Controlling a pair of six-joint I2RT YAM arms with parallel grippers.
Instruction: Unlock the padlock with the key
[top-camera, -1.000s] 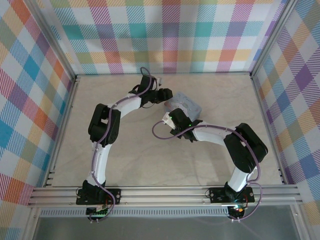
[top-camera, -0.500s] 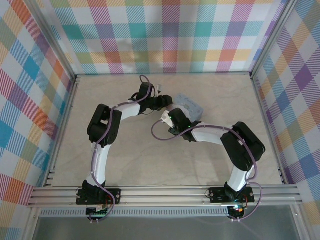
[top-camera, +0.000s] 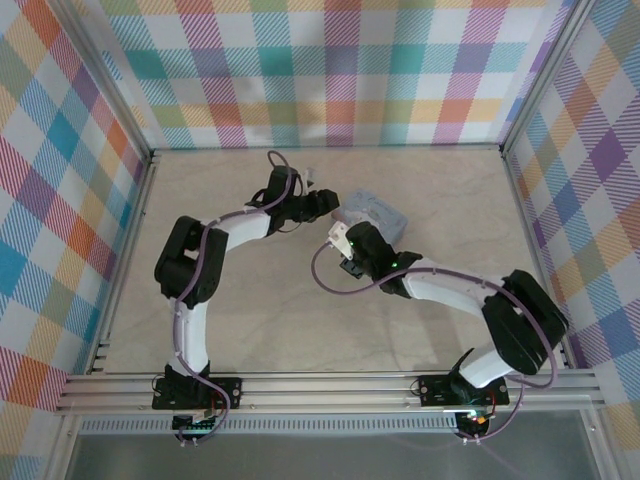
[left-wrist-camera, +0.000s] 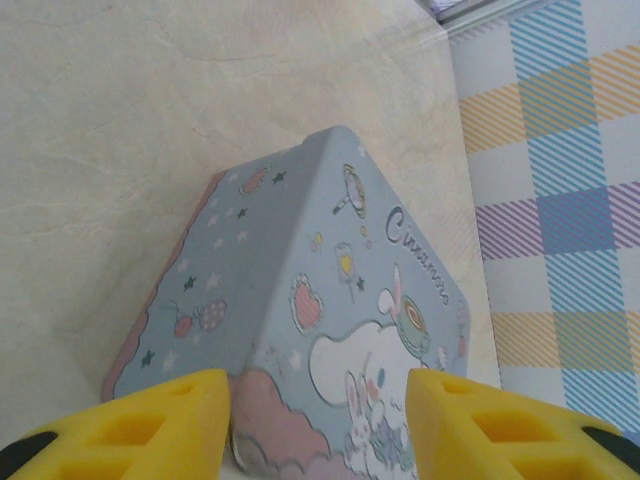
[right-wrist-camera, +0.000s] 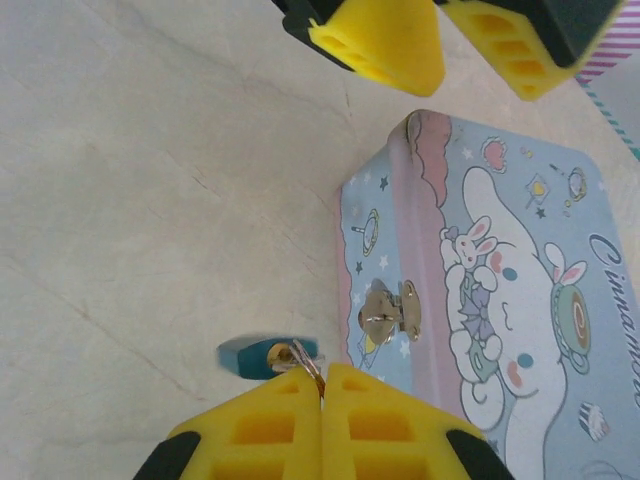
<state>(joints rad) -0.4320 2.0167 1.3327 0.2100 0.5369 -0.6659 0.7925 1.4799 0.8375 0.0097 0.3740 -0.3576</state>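
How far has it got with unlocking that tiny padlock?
Done: the right pincer is shut on the key, whose tip meets the teal padlock beside the tin. In hand: lifting the key back from the tin; whether it is fully in, I can't tell. To do: turning it so the padlock opens. The left pincer hovers open at the tin's end.

Both arms forward and inward, left tool with jaws apart, right tool tight shut.

Two arms: white links, black joints, purple cables looped along each. End effector fingers: yellow blocks, rectangular cut-outs.
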